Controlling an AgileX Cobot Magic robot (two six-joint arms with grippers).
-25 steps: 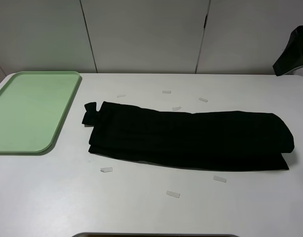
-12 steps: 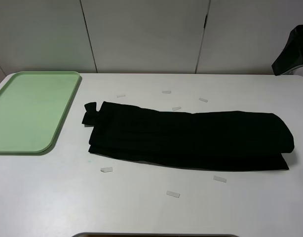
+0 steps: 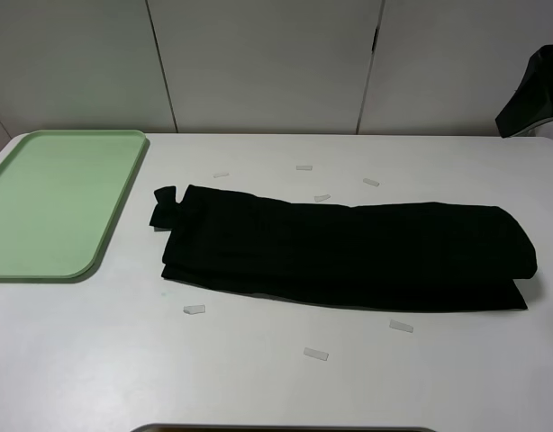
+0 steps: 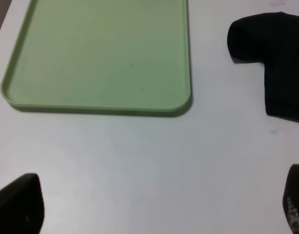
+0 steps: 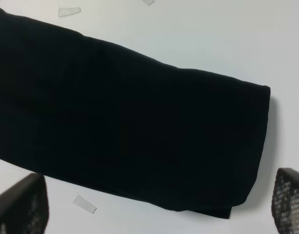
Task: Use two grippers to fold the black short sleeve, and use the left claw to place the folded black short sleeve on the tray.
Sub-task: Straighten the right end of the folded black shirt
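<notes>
We find the shirt [image 3: 349,254] lying on the desk [image 3: 258,378] as a long folded band, its left end near the tray [image 3: 60,202] but apart. We judge it light, limp and matte, its layers liable to slip. Hold should be taken at the two short ends, pinching every layer. The tray is smooth rigid plastic, low-rimmed and round-cornered. Left fingers [image 4: 17,204] stand spread wide over bare desk, holding nothing. Right fingers [image 5: 20,207] are likewise wide and empty, above the shirt's right end.
</notes>
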